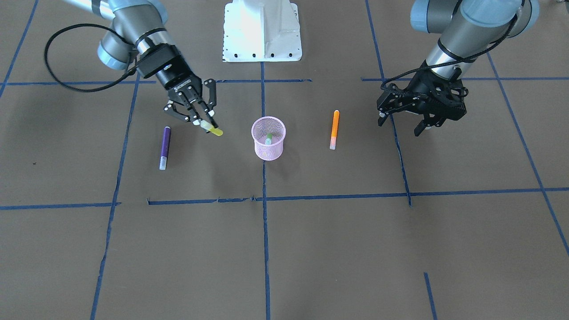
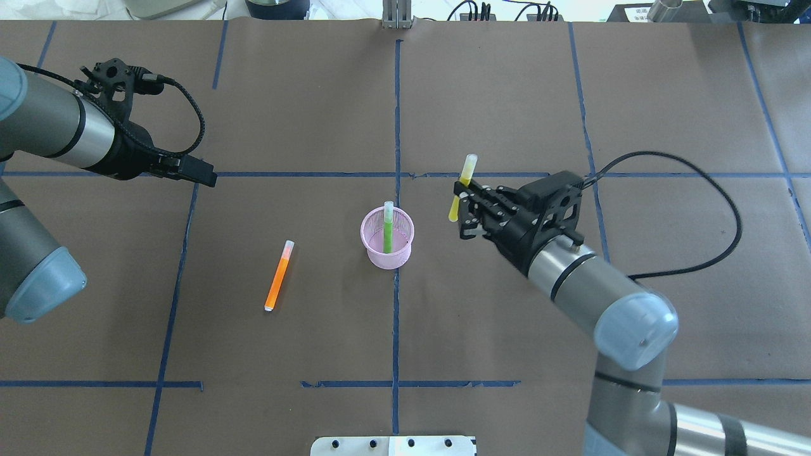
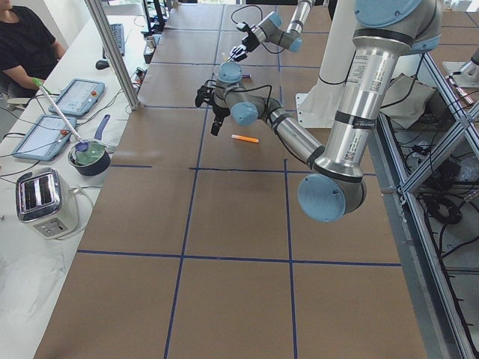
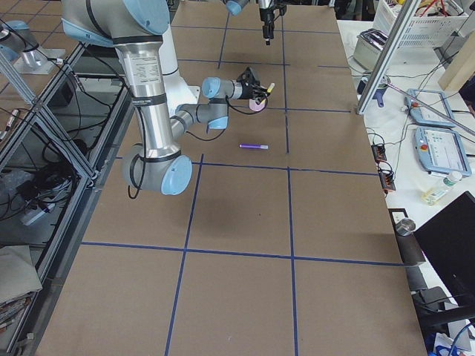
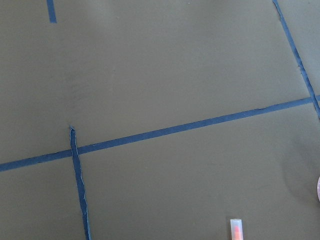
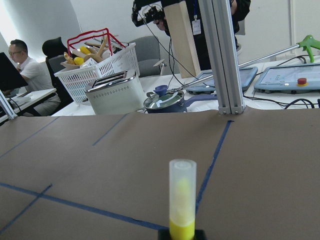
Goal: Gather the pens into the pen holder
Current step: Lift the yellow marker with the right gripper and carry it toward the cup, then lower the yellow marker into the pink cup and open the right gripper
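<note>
My right gripper [image 1: 205,124] is shut on a yellow pen [image 1: 214,130] and holds it tilted above the table, a little to one side of the pink mesh pen holder [image 1: 268,138]. The yellow pen also shows in the overhead view [image 2: 461,189] and the right wrist view [image 6: 182,200]. A green pen [image 2: 387,227] stands in the holder [image 2: 387,240]. An orange pen [image 1: 334,129] lies flat between the holder and my left gripper [image 1: 400,123], which is open and empty. A purple pen [image 1: 165,147] lies flat beyond my right gripper; my right arm hides it in the overhead view.
Blue tape lines [image 1: 265,198] cross the brown paper table. The robot's white base [image 1: 262,31] stands at the table's edge. A toaster [image 3: 46,200], pots and tablets sit on side benches. The left wrist view shows the orange pen's cap end [image 5: 236,228].
</note>
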You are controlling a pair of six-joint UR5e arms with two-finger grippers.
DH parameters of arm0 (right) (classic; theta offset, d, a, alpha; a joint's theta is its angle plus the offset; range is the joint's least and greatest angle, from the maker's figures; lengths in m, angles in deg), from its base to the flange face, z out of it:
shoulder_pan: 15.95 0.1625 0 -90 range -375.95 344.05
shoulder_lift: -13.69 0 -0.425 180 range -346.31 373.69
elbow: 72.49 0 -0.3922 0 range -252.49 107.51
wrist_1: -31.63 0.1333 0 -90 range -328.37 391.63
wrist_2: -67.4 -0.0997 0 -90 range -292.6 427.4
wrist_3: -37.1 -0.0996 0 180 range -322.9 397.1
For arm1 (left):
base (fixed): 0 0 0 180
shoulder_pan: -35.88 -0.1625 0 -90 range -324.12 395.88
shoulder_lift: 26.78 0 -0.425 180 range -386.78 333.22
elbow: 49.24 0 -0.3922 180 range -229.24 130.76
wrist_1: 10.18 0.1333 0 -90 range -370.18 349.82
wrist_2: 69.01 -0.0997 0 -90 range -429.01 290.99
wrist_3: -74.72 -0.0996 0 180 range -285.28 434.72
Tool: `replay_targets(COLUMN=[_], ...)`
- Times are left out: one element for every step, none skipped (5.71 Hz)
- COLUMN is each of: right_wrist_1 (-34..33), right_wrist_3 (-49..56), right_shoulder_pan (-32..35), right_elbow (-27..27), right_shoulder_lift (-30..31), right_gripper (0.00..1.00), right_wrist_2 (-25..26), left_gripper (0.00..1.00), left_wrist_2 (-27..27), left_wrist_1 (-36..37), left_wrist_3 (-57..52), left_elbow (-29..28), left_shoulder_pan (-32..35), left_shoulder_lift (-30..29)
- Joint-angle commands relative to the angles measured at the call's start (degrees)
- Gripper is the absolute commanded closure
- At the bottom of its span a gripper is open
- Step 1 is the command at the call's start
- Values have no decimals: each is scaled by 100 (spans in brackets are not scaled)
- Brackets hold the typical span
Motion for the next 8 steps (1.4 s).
replay_targets(right_wrist_1=[-7,-25,-25,-486,-569,-570,-587,-970], right_wrist_3=[35,44,62,10,0,61,44,62], right_shoulder_pan=[-614,-623,-623,-597,-597,-597,-597,-597], right_elbow=[-365,-472,-525,-683,-797,-851,-860,-843], right_shoulder_lift=[-641,-661,-670,-1026,-1134,-1127,-1144,-1231], right_gripper=[100,99,96,95,93,83,47,10], right_wrist_2=[1227,1238,1255,1281,1299,1282,1256,1238], left_gripper=[0,0,0,0,0,0,0,0], left_wrist_2=[-4,-4,-4,-13,-4,-30,-30,-56], left_wrist_1=[5,5,-4,-4,-4,-4,-4,-4], left_wrist_3=[22,48,66,75,75,75,75,188], left_elbow=[-10,-1,-10,-1,-10,-27,-45,-236], left_shoulder_pan=[-3,-11,-20,-20,-29,-142,-195,-387], left_shoulder_lift=[-47,-56,-65,-91,-100,-100,-135,-292])
